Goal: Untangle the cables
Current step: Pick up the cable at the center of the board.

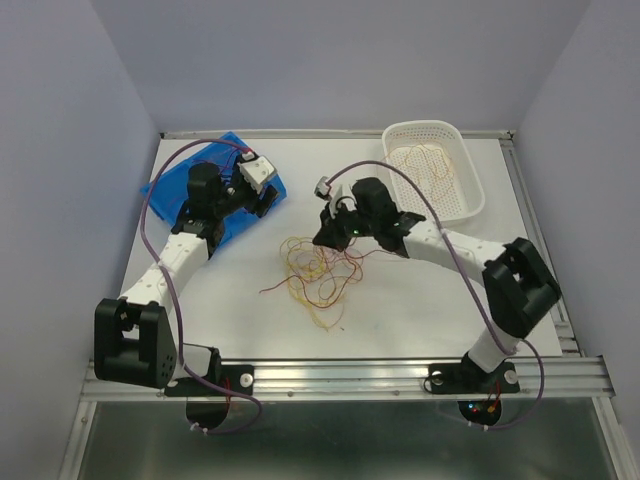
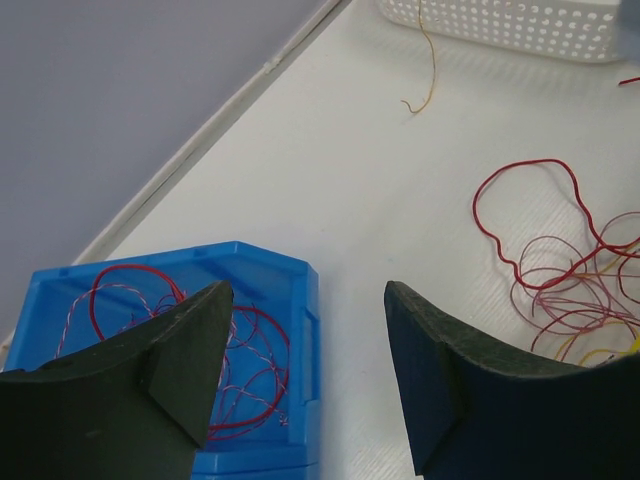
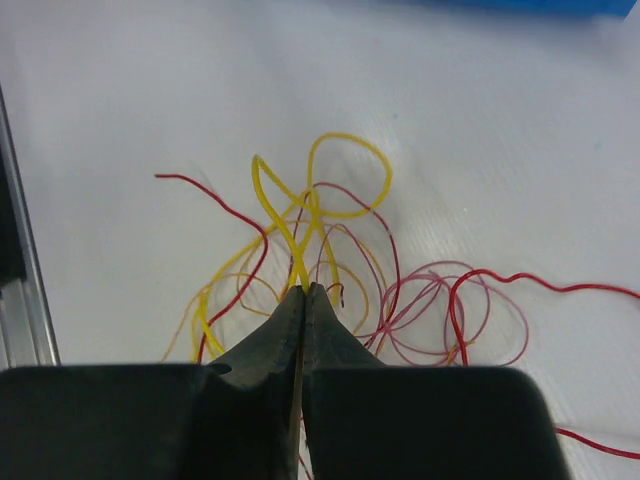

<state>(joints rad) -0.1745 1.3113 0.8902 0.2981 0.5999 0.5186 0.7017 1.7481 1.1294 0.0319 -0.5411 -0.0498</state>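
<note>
Right gripper [image 3: 302,290] is pinching a yellow strand [image 3: 283,225] right at its tips. Jaws are fully together, and the strand's loop is rising just ahead of them. It's moving fast, well above the cables [image 1: 315,272], a loose red-and-yellow tangle lying on the white table [image 1: 420,300] mid-workspace, between the two arms.

Left gripper [image 2: 307,292] is hanging wide with nothing between the fingers, hovering over the blue bin [image 2: 303,315] at far left. Bin is holding red wires [image 2: 135,290] plus some red-white twisted ones.

White basket [image 1: 432,126] is sitting at far right with yellow coils [image 1: 428,160] lying inside. One yellow-orange piece [image 2: 428,60] is running from the basket's side onto the table. Red loops [image 2: 540,230] at the tangle's edge are showing in the left wrist view, well apart from the left fingers.
</note>
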